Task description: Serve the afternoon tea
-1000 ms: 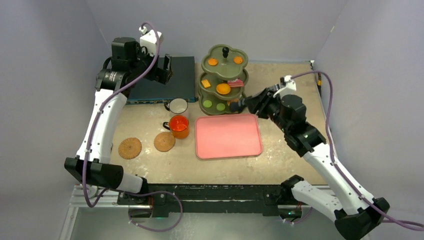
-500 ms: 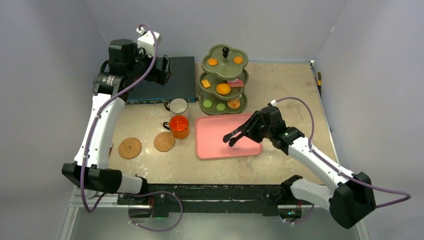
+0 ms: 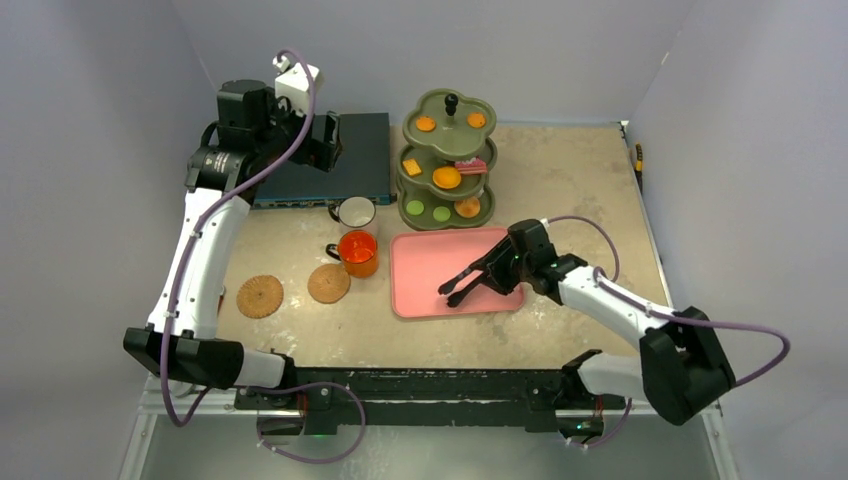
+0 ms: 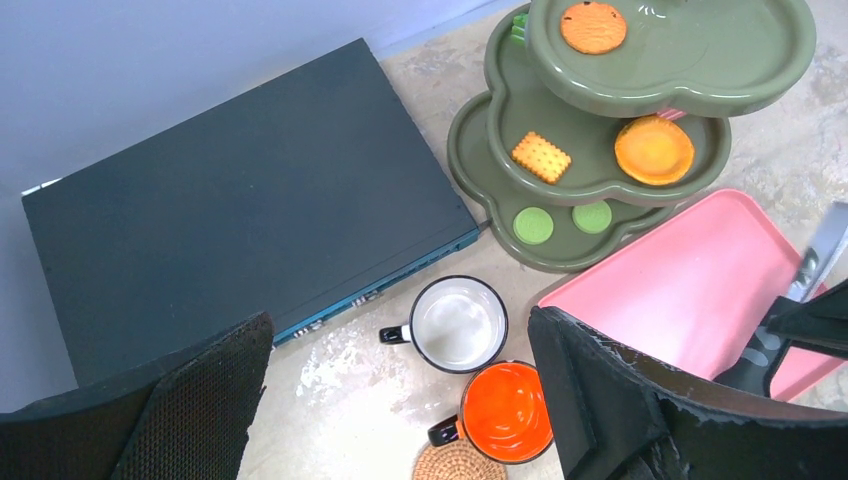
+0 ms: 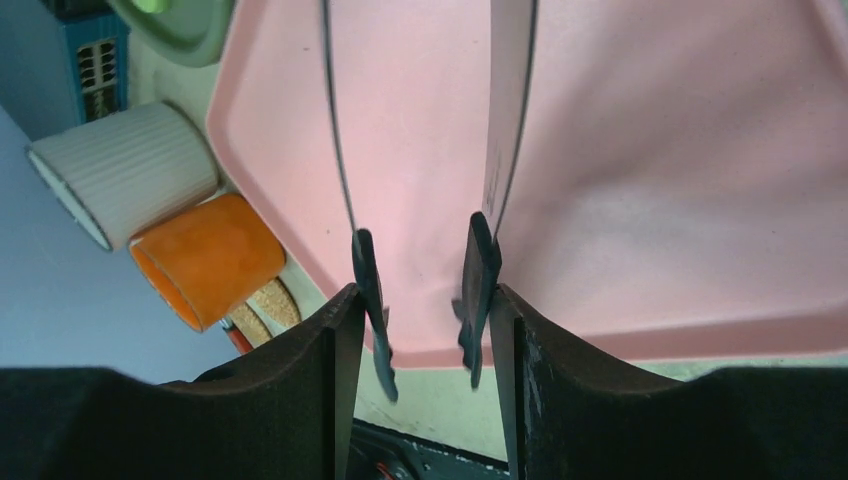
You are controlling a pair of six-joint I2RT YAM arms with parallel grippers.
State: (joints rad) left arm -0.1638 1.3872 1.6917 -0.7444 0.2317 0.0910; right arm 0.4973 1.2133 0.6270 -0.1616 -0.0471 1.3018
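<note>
Over the pink tray's [image 3: 430,265] right part, my right gripper [image 3: 451,293], drawn back since a second ago from the three-tier stand [image 3: 412,128] behind it, hangs parted, holding the tongs; my left gripper [image 3: 331,137], parted, hovers above the blue box [image 3: 366,152].

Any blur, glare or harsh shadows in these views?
Top external: even light, sharp, no glare. Left wrist: its own fingers dark and defocused, slight sheen inside the white mug. Right wrist: pink tray soft and hazy.
</note>
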